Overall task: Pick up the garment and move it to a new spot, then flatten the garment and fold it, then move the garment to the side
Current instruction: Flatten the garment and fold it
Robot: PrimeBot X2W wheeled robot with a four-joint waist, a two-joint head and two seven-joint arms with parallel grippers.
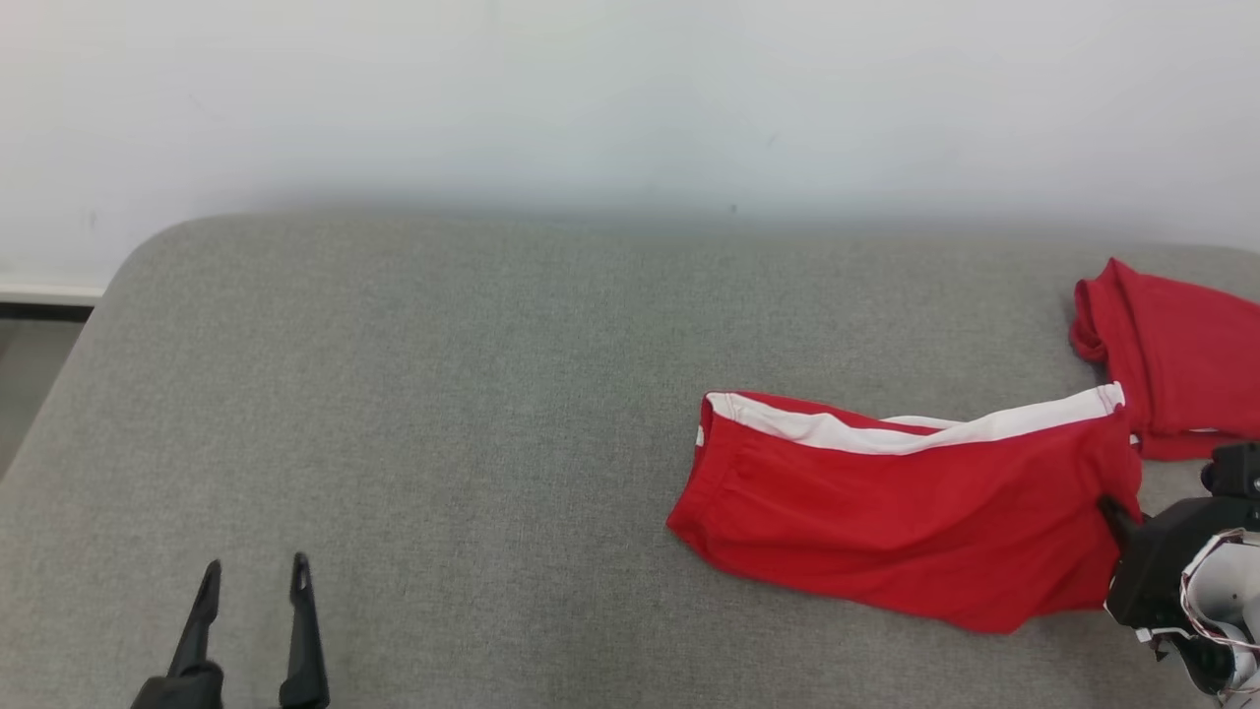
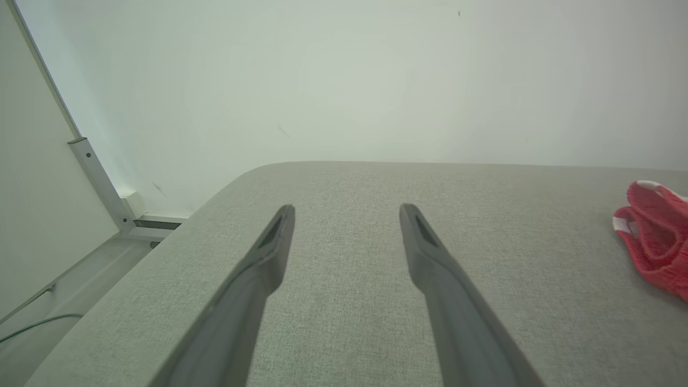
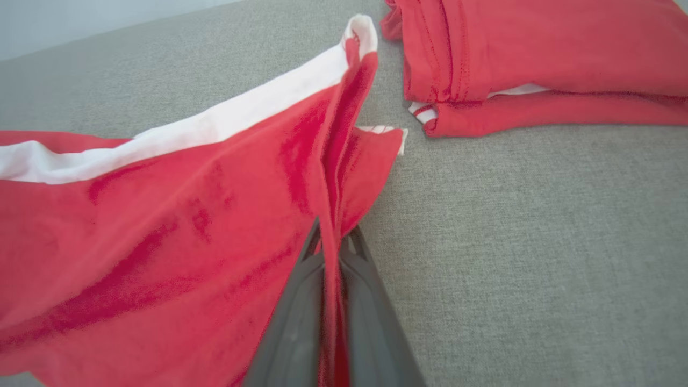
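2 tools | right tool (image 3: 333,237) low, clamped on garment (image 1: 886,502) edge | left tool (image 1: 256,566) hovering, jaws wide

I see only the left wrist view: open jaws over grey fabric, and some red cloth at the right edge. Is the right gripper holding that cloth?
Observer: Yes, the right gripper has its jaws shut on the right end of the red fabric garment with a white stripe.
Operator: Is there any other cloth?
Observer: Yes, a second, folded red fabric garment lies just beyond that end, at the right of the grey fabric surface.
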